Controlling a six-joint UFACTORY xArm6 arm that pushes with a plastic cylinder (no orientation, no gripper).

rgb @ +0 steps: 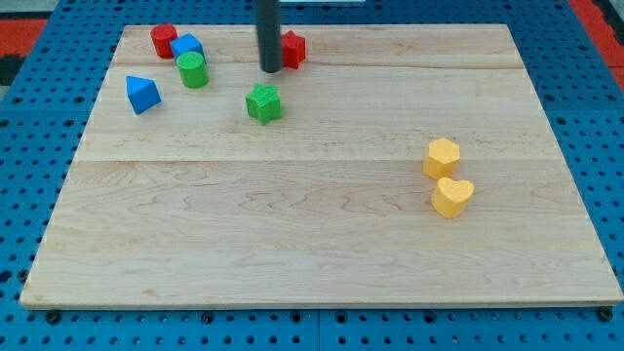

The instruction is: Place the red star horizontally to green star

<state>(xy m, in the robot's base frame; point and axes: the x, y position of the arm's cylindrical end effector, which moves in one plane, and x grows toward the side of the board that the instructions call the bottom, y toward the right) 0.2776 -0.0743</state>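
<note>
The red star (292, 49) lies near the view's top, left of centre, partly hidden by my rod. My tip (270, 69) touches or nearly touches its left side. The green star (263, 102) lies just below my tip, a short way toward the view's bottom and slightly left of the red star. The two stars are apart.
At the view's top left lie a red block (163, 40), a blue cube (186, 47), a green cylinder (192, 70) and a blue triangular block (142, 94). At the right lie a yellow hexagon (442, 157) and a yellow heart (451, 196). The wooden board (312, 253) lies on a blue pegboard.
</note>
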